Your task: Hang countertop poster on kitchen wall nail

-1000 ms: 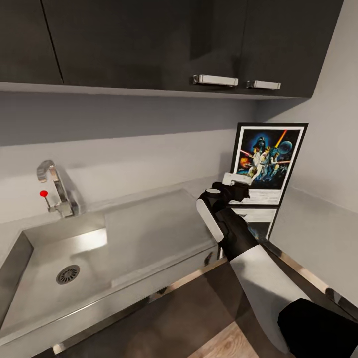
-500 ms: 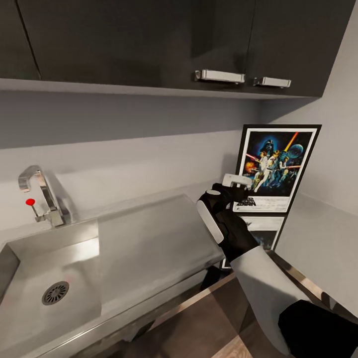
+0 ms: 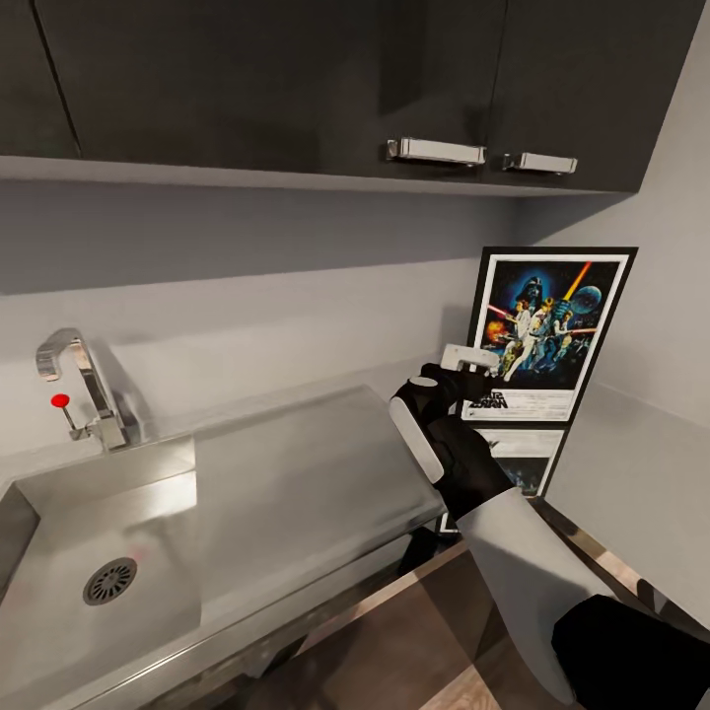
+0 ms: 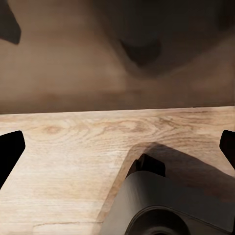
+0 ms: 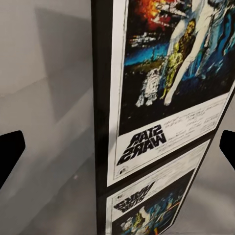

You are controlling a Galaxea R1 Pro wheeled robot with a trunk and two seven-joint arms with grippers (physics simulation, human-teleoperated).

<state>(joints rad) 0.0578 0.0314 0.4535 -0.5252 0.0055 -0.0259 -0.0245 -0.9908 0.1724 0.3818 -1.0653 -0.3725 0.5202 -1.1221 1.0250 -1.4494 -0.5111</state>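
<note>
My right hand (image 3: 471, 361) is raised over the table (image 3: 296, 463), just in front of the poster (image 3: 548, 330). The poster stands upright on the table ahead of this hand, in the corner against the wall, its lower left edge nearest my fingers. The fingers sit wide apart, holding nothing; contact with the frame seems absent. My left hand (image 4: 117, 147) is also wide, over wooden floor (image 4: 63, 161).

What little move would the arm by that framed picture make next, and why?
Probably ease the right end effector forward onto the black-framed Star Wars poster's left edge, then close: its fingers look spread, with that edge between them, and the poster stands on the grey steel countertop.
</note>
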